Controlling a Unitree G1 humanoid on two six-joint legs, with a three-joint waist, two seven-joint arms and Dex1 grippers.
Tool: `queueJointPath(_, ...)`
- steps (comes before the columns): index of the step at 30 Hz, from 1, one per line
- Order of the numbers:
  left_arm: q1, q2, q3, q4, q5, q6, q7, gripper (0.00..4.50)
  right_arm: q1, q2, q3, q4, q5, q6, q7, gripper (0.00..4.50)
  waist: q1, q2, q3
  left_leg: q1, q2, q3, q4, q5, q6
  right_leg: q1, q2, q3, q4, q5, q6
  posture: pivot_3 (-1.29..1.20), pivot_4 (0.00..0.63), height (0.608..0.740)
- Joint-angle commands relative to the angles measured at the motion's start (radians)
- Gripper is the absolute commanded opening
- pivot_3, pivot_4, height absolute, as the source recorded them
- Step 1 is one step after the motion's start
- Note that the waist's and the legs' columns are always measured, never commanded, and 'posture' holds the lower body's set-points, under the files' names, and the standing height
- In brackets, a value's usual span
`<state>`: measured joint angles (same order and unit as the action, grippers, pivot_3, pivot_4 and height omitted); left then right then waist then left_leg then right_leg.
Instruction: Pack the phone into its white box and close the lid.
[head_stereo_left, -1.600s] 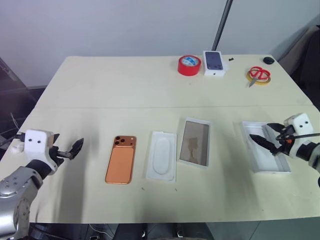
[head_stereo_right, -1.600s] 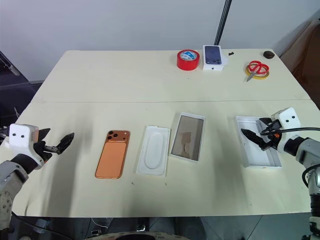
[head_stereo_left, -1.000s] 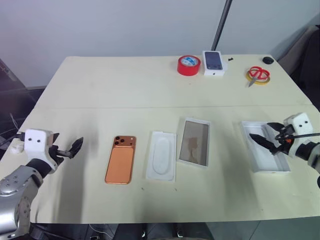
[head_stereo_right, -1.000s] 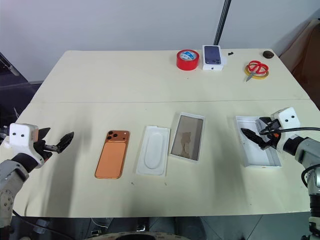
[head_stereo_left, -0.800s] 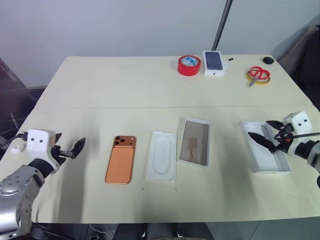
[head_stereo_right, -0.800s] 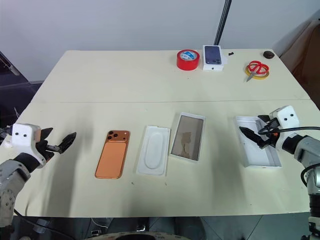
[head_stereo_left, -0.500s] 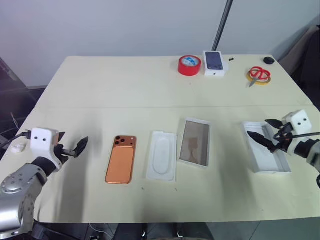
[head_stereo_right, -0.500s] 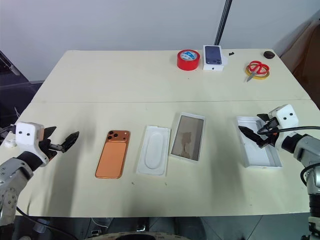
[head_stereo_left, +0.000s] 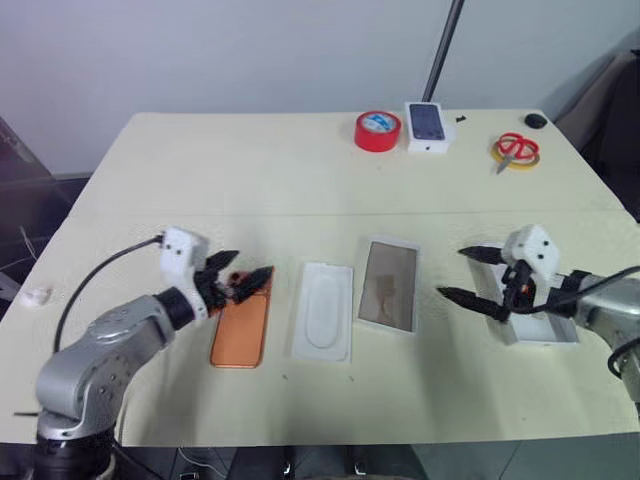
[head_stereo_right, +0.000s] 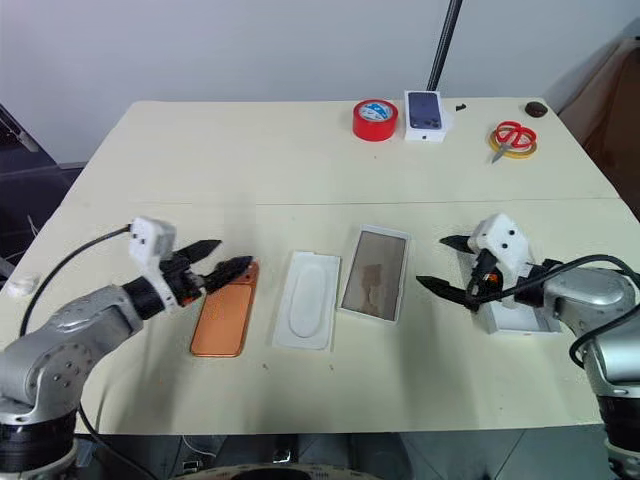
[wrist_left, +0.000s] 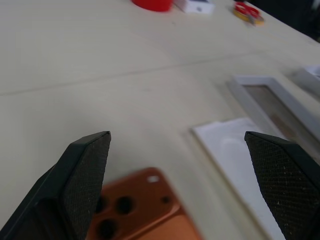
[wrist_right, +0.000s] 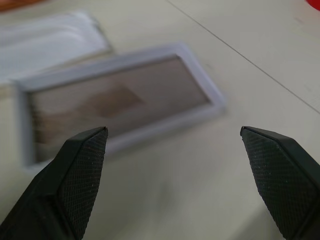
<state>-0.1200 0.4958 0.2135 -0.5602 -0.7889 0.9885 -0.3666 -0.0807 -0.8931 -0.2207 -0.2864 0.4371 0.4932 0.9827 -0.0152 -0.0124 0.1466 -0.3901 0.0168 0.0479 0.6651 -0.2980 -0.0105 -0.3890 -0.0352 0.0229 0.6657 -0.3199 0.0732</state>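
The phone lies flat, back up, on the tabletop, apart from the white box. Left tool passes over its lens end, fingers apart (evidently heading for the white insert). Right tool, fingers spread and empty, faces the shallow tray with the brownish bottom, likely to reach for it.

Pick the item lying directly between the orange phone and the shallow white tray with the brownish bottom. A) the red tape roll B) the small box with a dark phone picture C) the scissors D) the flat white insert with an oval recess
D: the white insert lies flat on the table with the phone on one side and the shallow tray on the other; the other three items sit along the far edge.
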Motion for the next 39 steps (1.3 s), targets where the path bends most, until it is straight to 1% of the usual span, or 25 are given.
queueJointPath(1,-0.059,-0.05,-0.01,-0.024,-0.091,0.162,0.117,4.5,-0.013,-0.015,-0.002,-0.049,0.017,0.016,0.002,4.43,0.001,0.0,0.0,0.0,0.0,0.0,0.0,0.0,0.0,0.0,0.0,0.0,0.0,0.0,0.0,0.0,0.15,0.74)
queueJointPath(4,-0.111,-0.112,-0.017,-0.004,-0.128,0.324,0.223,4.5,-0.011,-0.009,0.006,-0.053,0.012,0.017,0.002,4.43,0.005,-0.002,0.001,0.0,0.0,-0.001,0.002,0.0,0.0,0.001,0.001,0.0,0.001,0.0,0.001,0.0,0.15,0.74)
queueJointPath(7,-0.14,-0.18,0.001,0.004,-0.18,0.43,0.273,4.5,-0.006,-0.006,0.012,-0.055,0.008,0.014,0.003,4.43,0.004,-0.003,0.001,0.0,0.0,-0.001,0.003,0.001,0.001,0.001,0.001,0.0,0.001,0.0,0.001,0.0,0.15,0.74)
queueJointPath(11,-0.179,-0.271,0.008,0.027,-0.174,0.575,0.333,4.5,-0.01,0.001,0.023,-0.066,0.012,0.02,-0.001,4.43,0.003,-0.003,0.002,0.0,0.0,-0.001,0.003,0.001,0.001,0.001,0.002,0.0,0.001,0.001,0.001,0.0,0.15,0.74)
queueJointPath(14,-0.201,-0.326,0.011,0.056,-0.148,0.624,0.36,4.5,-0.009,0.002,0.029,-0.072,0.015,0.022,-0.001,4.43,0.004,-0.004,0.002,0.0,0.0,-0.002,0.003,0.001,0.0,0.001,0.003,0.0,0.002,0.001,0.001,0.0,0.15,0.74)
queueJointPath(17,-0.201,-0.349,0.008,0.087,-0.128,0.626,0.385,4.5,0.003,-0.005,0.028,-0.085,0.021,0.027,0.003,4.43,0.004,-0.004,0.002,0.001,0.0,-0.002,0.003,0.002,-0.001,0.002,0.004,0.0,0.002,0.001,0.001,0.0,0.15,0.74)
queueJointPath(20,-0.197,-0.381,0.027,0.106,-0.12,0.626,0.403,3.73,0.024,-0.027,0.035,-0.119,0.023,0.041,0.023,4.5,0.008,-0.004,0.002,0.002,0.0,-0.002,0.003,0.002,-0.001,0.004,0.004,0.0,0.001,0.001,0.001,0.0,0.15,0.74)
queueJointPath(26,-0.194,-0.4,0.044,0.121,-0.108,0.626,0.417,0.81,0.046,-0.065,0.1,-0.224,0.023,0.082,0.051,4.5,0.006,-0.004,0.002,0.002,0.0,-0.003,0.003,0.002,-0.001,0.005,0.004,0.0,0.001,0.001,0.001,0.0,0.15,0.74)
queueJointPath(27,-0.196,-0.404,0.051,0.126,-0.109,0.626,0.419,0.25,0.041,-0.071,0.122,-0.237,0.015,0.09,0.05,4.5,0.006,-0.004,0.002,0.002,0.0,-0.003,0.003,0.002,-0.001,0.004,0.004,0.0,0.001,0.001,0.001,0.0,0.15,0.74)
queueJointPath(28,-0.199,-0.406,0.057,0.13,-0.11,0.626,0.42,0.11,0.034,-0.08,0.154,-0.249,-0.005,0.1,0.045,4.5,0.006,-0.004,0.002,0.002,0.0,-0.003,0.003,0.002,-0.001,0.004,0.004,0.0,0.001,0.001,0.001,0.0,0.15,0.74)
queueJointPath(30,-0.203,-0.407,0.064,0.134,-0.107,0.626,0.423,0.11,0.015,-0.095,0.225,-0.259,-0.063,0.111,0.026,4.5,0.006,-0.005,0.003,0.002,0.0,-0.003,0.003,0.002,-0.001,0.004,0.003,0.0,0.001,0.001,0.001,0.0,0.15,0.74)
queueJointPath(33,-0.212,-0.414,0.085,0.133,-0.094,0.626,0.427,0.11,-0.024,-0.075,0.302,-0.252,-0.116,0.105,-0.001,4.5,0.004,-0.005,0.003,0.002,0.0,-0.003,0.004,0.002,-0.002,0.004,0.003,0.0,0.001,0.001,0.001,0.0,0.15,0.74)
queueJointPath(37,-0.246,-0.447,0.183,0.146,-0.105,0.626,0.43,0.11,-0.057,-0.043,0.37,-0.241,-0.151,0.105,-0.023,4.5,0.005,-0.006,0.003,0.002,0.0,-0.004,0.004,0.003,-0.003,0.004,0.004,0.0,0.001,0.001,0.001,0.0,0.15,0.74)
queueJointPath(39,-0.267,-0.459,0.23,0.154,-0.113,0.626,0.436,0.0,-0.075,-0.028,0.41,-0.216,-0.189,0.101,-0.042,3.96,0.005,-0.006,0.003,0.001,0.0,-0.004,0.003,0.003,-0.003,0.003,0.004,0.0,0.001,0.001,0.001,0.0,0.15,0.74)
